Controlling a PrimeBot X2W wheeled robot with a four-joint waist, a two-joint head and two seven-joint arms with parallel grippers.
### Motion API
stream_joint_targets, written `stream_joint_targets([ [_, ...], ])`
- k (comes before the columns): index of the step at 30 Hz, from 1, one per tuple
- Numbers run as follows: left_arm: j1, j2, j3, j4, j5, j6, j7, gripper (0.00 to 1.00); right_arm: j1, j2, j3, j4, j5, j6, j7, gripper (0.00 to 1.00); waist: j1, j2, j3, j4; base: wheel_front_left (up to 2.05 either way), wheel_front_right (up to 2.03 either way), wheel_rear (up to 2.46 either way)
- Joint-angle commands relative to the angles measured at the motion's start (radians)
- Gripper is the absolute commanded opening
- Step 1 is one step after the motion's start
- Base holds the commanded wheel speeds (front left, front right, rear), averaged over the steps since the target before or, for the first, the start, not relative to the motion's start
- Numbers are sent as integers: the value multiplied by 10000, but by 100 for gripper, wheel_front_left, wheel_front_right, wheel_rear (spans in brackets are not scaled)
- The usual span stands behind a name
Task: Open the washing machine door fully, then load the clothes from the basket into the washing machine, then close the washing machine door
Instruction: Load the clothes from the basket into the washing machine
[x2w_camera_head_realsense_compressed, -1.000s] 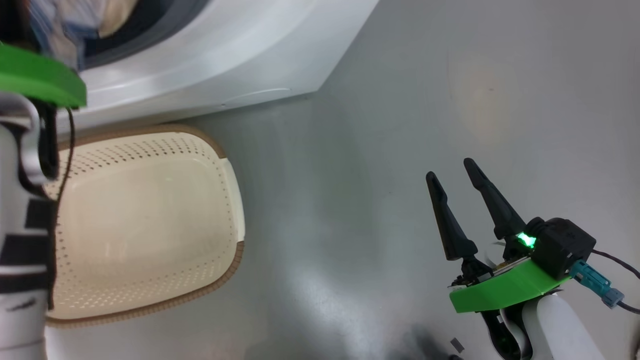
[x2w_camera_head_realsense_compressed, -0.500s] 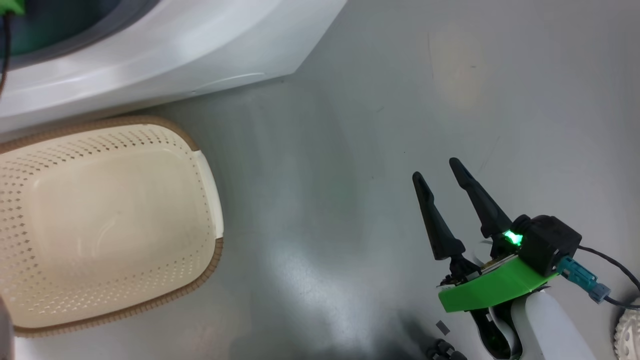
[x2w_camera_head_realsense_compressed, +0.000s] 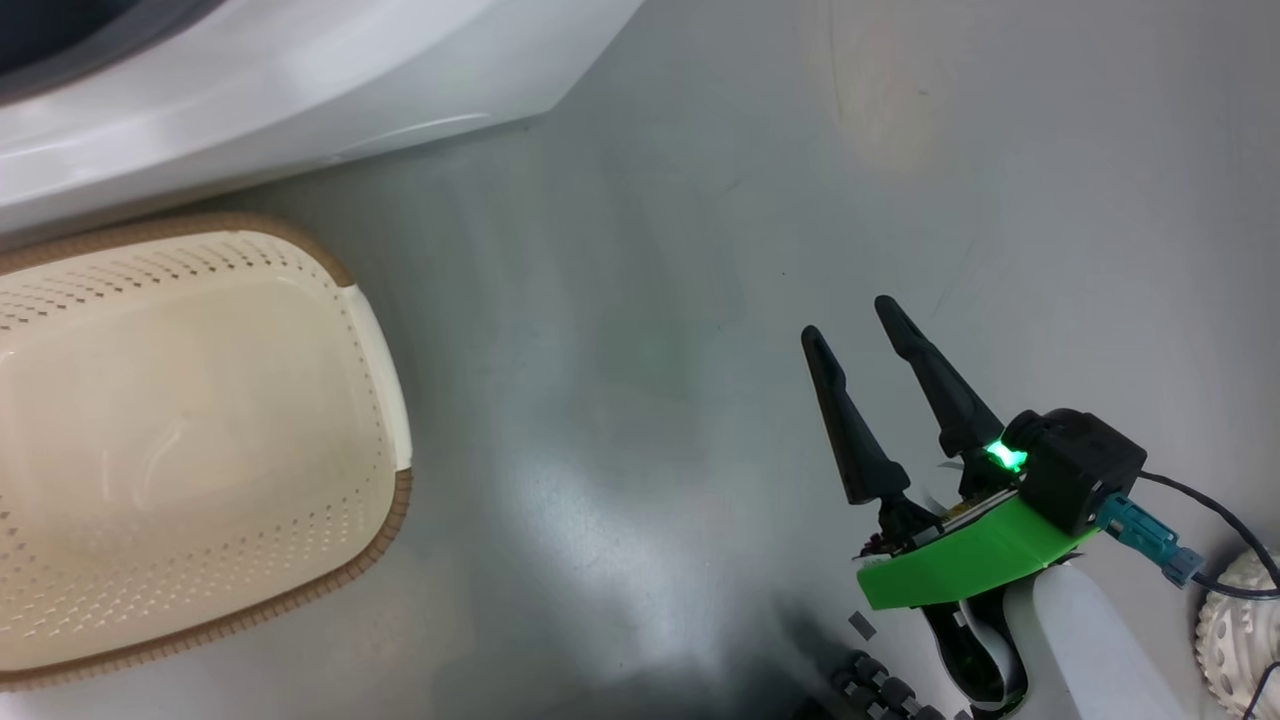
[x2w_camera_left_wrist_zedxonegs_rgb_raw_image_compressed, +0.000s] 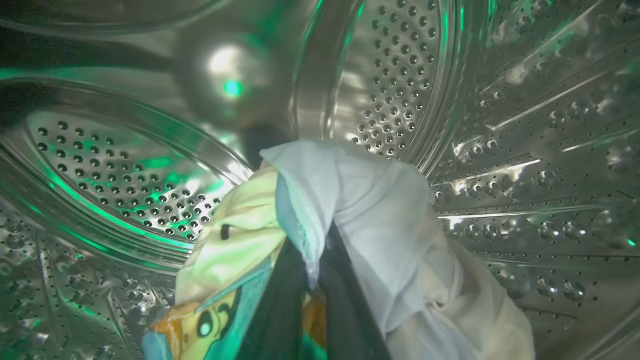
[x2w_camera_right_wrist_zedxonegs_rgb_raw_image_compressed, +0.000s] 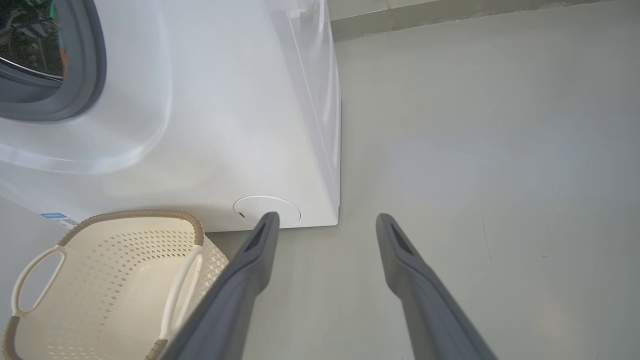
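Cam's shifted. L gripper (x2w_camera_left_wrist_zedxonegs_rgb_raw_image_compressed: 316, 245) clamps clothes (x2w_camera_left_wrist_zedxonegs_rgb_raw_image_compressed: 380, 210) in drum (x2w_camera_left_wrist_zedxonegs_rgb_raw_image_compressed: 400, 75); R gripper (x2w_camera_head_realsense_compressed: 848, 320) spread. Basket (x2w_camera_head_realsense_compressed: 382, 380) looks emptied; I've release + door left.

The floor (x2w_camera_head_realsense_compressed: 700, 300) is evenly lit, with a pale glare at lower centre of the head view and a dark shadow along the bottom edge. The drum (x2w_camera_left_wrist_zedxonegs_rgb_raw_image_compressed: 450, 100) is dimmer, streaked with green glow and hot glints at upper left. The clothes (x2w_camera_left_wrist_zedxonegs_rgb_raw_image_compressed: 380, 215) blur towards the bottom. The machine (x2w_camera_right_wrist_zedxonegs_rgb_raw_image_compressed: 225, 125) looks washed out and bows at the frame edges.
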Motion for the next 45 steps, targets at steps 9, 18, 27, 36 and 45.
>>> stream_joint_targets([
  [9,-451,362,92,-874,156,67,-429,0,6,50,244,-111,134,16,-48,100,0,0,134,-21,0,0,0],
  [18,-9,262,180,263,-114,-70,-412,0,-8,58,269,4,130,16,-48,100,0,0,-16,9,0,0,0],
  [27,-216,-44,216,1683,-479,-88,-122,100,-3,26,226,43,106,16,-48,100,0,0,-227,145,0,0,0],
  [36,-196,-289,139,2104,-607,-35,-282,100,-7,-14,174,116,82,16,-48,100,0,0,-599,302,0,0,0],
  [45,303,-633,73,2101,-742,103,-404,100,78,-66,157,261,81,16,-48,100,0,0,-1375,584,0,0,0],
])
